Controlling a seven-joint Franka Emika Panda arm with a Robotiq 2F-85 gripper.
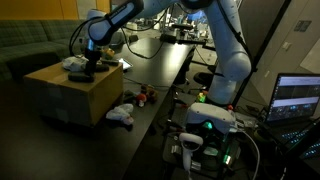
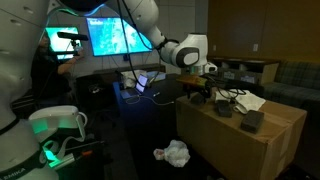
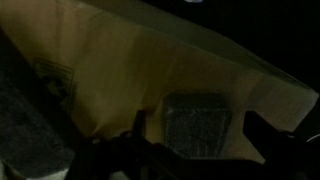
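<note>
Arm: 1 arm reaches out over a cardboard box (image 1: pixel 75 95), wrist pointing down at its top.
Claw: the claw (image 3: pixel 198 130) is spread wide. Its 2 fingers (image 3: pixel 135 128) sit on either side of the block and pinch nothing.
Claw height: low over the box top in both exterior views (image 2: pixel 200 94). I can't tell whether the tips touch the cardboard.
Block: a grey square block (image 3: pixel 195 115) lies flat on the box top, roughly centred in the gap between the fingers. There's bare cardboard on both sides of it.
Contact: the wrist view is dark and blurred, but neither finger looks to be against the block.
Other items on box: a pale rag (image 2: pixel 250 100) and a couple of small dark bits lie near the claw. They're too dim to name.
Table: a white crumpled wad (image 2: pixel 175 153) lies beside the box, well apart from the claw.
Background: lit screens (image 2: pixel 115 35) at the back of the room.
Done, my read: the approach and line-up look finished, with the claw open and straddling the block.
Left, my read: the closing, the grip and the lift. The block sits flat on the box, so none of those shows as done.
Progress: early, about 1 step in, with the block untouched as far as I can see.
</note>
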